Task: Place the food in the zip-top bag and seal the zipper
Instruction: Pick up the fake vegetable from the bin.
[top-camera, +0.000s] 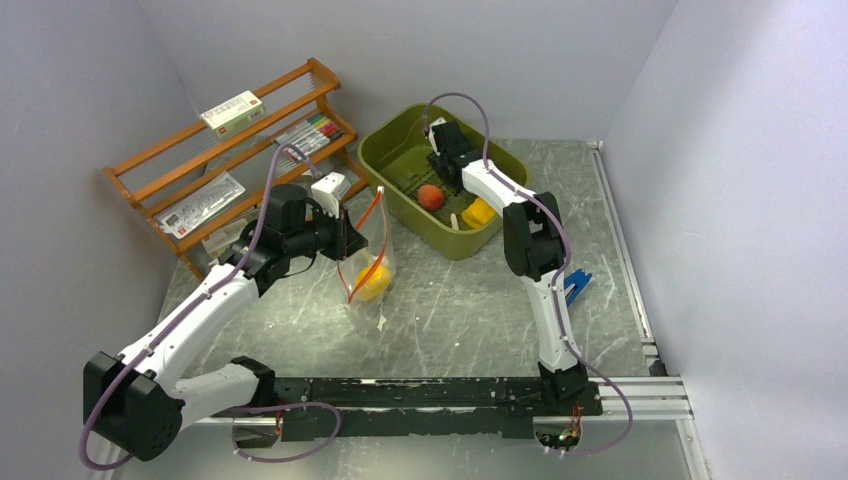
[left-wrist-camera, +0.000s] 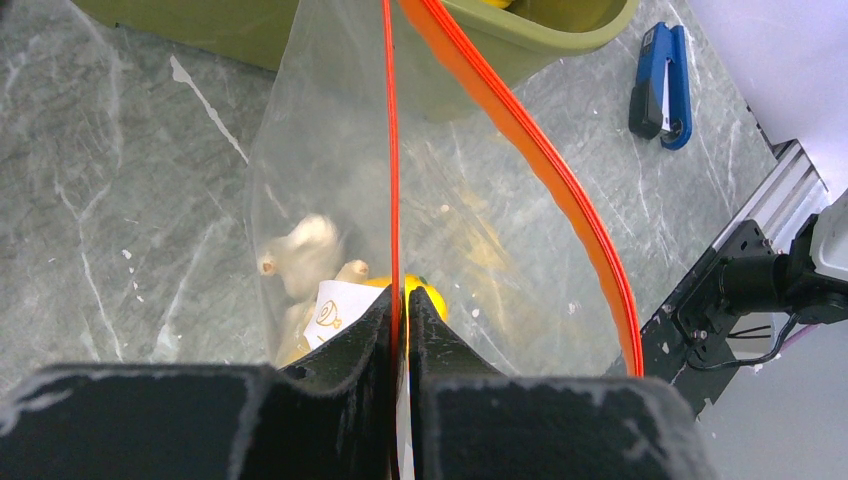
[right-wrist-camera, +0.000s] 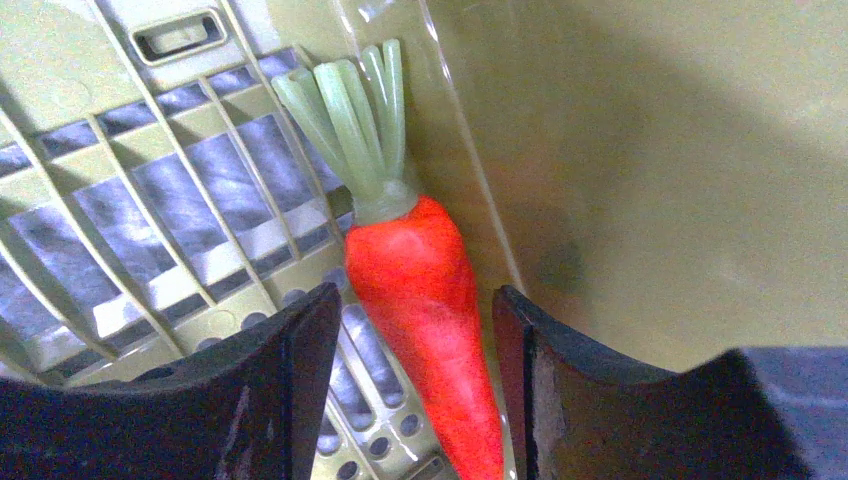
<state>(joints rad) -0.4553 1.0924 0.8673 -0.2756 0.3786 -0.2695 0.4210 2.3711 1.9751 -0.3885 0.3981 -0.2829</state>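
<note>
**Top external: bag propped open, carrot targeted**

Left gripper (left-wrist-camera: 400, 300) pinches the zipper (left-wrist-camera: 392, 150), holding the zip-top bag (top-camera: 368, 262) upright so its mouth gapes; yellow food (top-camera: 374, 282) sits inside. Further right, in the basket (top-camera: 400, 140), the right gripper (right-wrist-camera: 415, 300) straddles the carrot (right-wrist-camera: 425, 290), fingers spread, probably to grab it.

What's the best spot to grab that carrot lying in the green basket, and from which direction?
Probably the thick orange body of the carrot, just below its green top, from straight above. It lies flat on the basket floor beside the wall, so only its two long sides are free; the open right gripper straddles it there.
</note>
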